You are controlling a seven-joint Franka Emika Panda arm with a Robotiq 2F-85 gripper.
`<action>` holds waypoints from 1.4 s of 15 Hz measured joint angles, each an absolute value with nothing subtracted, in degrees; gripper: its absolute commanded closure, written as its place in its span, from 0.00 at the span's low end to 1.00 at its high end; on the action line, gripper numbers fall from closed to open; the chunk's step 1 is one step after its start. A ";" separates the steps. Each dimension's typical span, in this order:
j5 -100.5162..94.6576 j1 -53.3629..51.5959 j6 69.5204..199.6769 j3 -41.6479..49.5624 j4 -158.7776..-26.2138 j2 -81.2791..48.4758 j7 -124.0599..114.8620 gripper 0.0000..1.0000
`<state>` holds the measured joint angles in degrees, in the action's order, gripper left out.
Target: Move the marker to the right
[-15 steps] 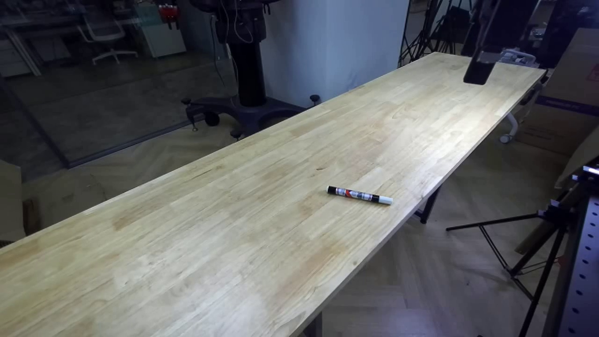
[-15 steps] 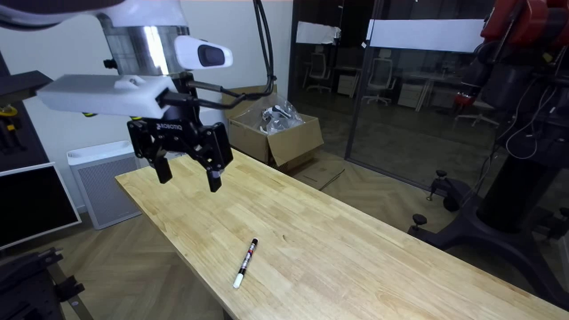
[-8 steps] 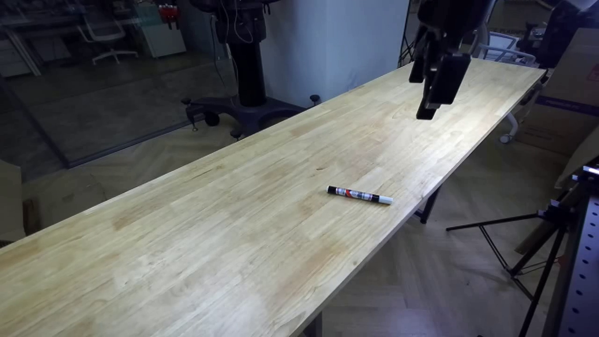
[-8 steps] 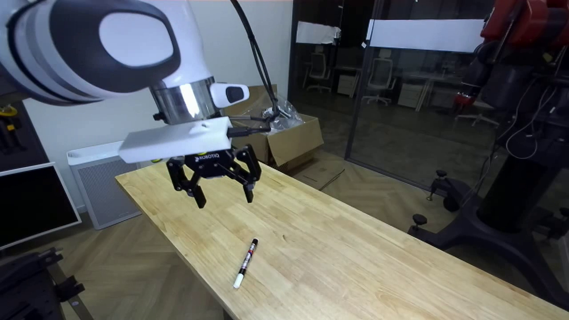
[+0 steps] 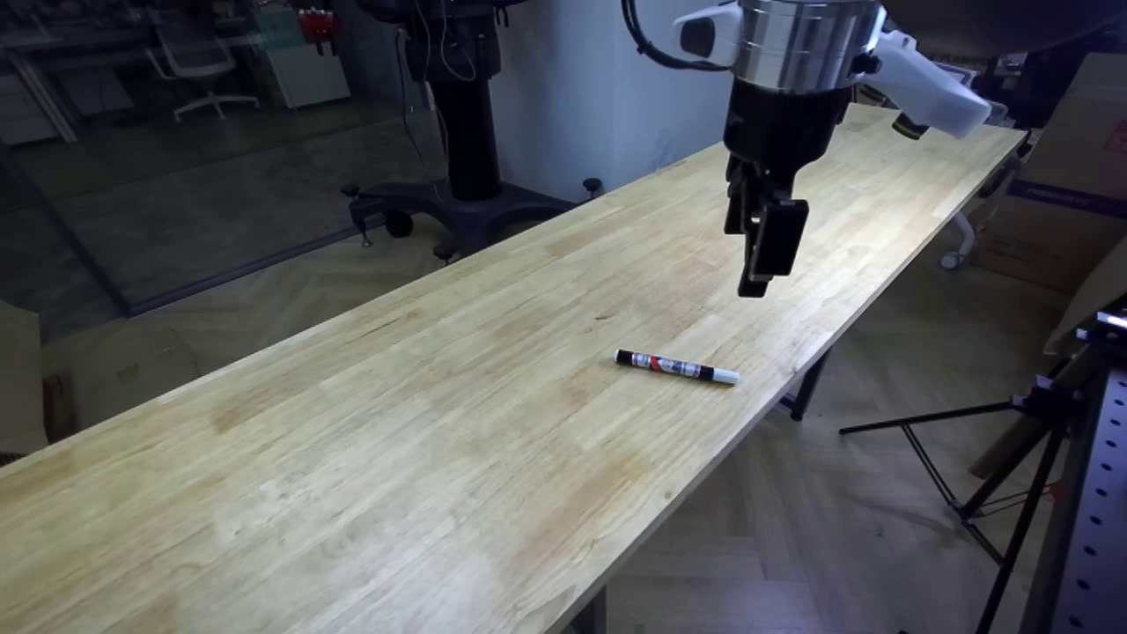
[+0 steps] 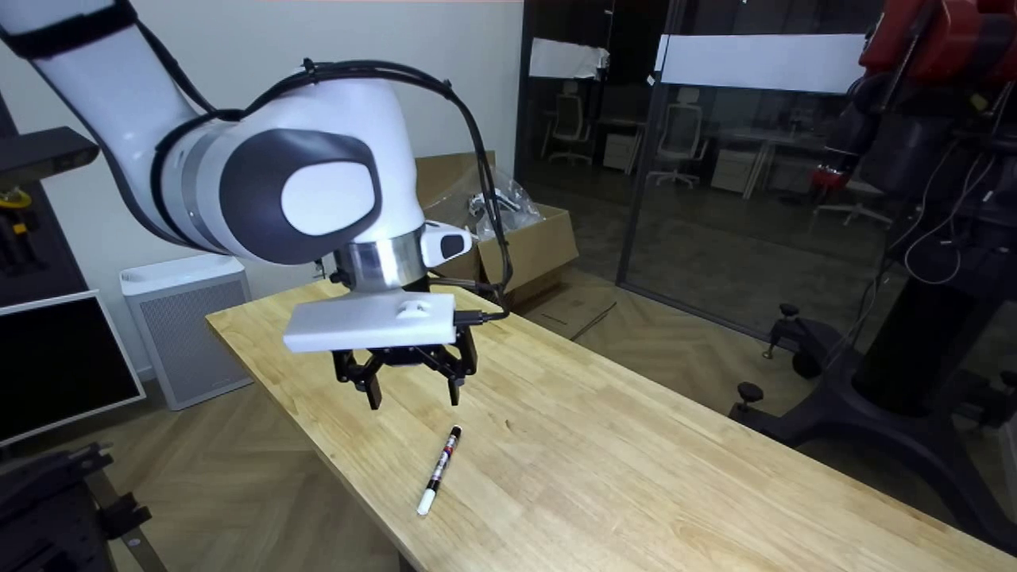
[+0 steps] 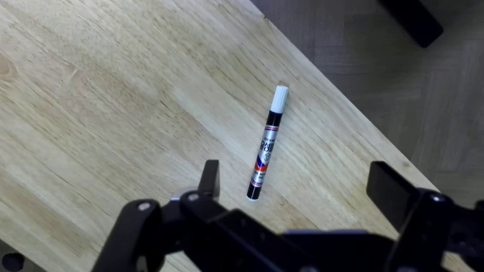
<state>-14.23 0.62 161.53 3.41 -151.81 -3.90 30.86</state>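
The marker (image 7: pixel 266 145) lies flat on the wooden table (image 7: pixel 124 124), with a black-and-silver body, a reddish band and a white cap. It also shows in both exterior views (image 5: pixel 676 366) (image 6: pixel 439 470), near the table's long edge with the cap toward that edge. My gripper (image 7: pixel 295 168) is open and empty, above the table and short of the marker. In the wrist view the marker's black end appears between the fingers, nearer the left one. In both exterior views the gripper (image 6: pixel 414 399) (image 5: pixel 750 286) hangs fingers down, apart from the marker.
The table's long edge (image 7: pixel 342 92) runs close by the marker's cap. A tripod (image 5: pixel 995 493) stands on the floor beyond that edge. A cardboard box (image 6: pixel 528 246) and a white purifier (image 6: pixel 191 326) stand past the table's end. A dark wheeled stand (image 5: pixel 467 194) is across the table.
My gripper has come down and across the table, closer to the marker, moving left in an exterior view and right in an exterior view. It stays open. The marker has not moved.
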 measured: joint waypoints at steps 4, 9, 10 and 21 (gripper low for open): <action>-13.44 1.53 166.04 3.26 -151.95 -4.68 29.02 0.00; -8.84 3.50 177.93 2.66 -150.67 -11.67 25.84 0.00; -8.80 3.85 178.72 2.21 -149.83 -13.61 24.94 0.00; -8.95 4.96 174.97 -1.18 -137.19 -31.15 22.44 0.00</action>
<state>-8.95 4.96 174.97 -1.18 -137.19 -31.15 22.44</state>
